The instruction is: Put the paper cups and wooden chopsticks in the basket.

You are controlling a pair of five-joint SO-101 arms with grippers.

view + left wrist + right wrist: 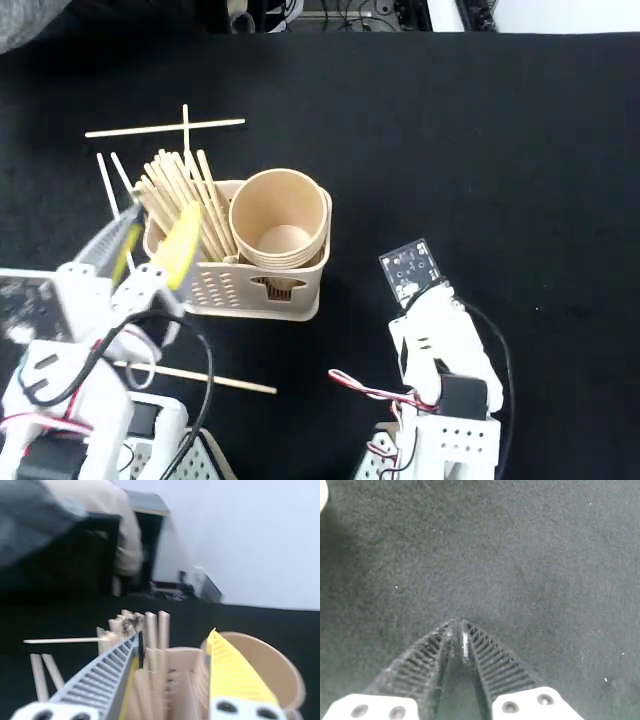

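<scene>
Wooden chopsticks in the basket stand inside the wide-open, empty left tool. A careless swing may knock them out. The right tool is closed, empty.

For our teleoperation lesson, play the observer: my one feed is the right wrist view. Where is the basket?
Observer: The basket stands to your left, paper cups stacked inside.
Operator: Any chopsticks lying loose?
Observer: Yes, one chopstick lies on the table on your side of the basket; loose chopsticks lie beyond it.
Operator: And the left hand?
Observer: The left hand is open above the bundled chopsticks in the basket.
</scene>
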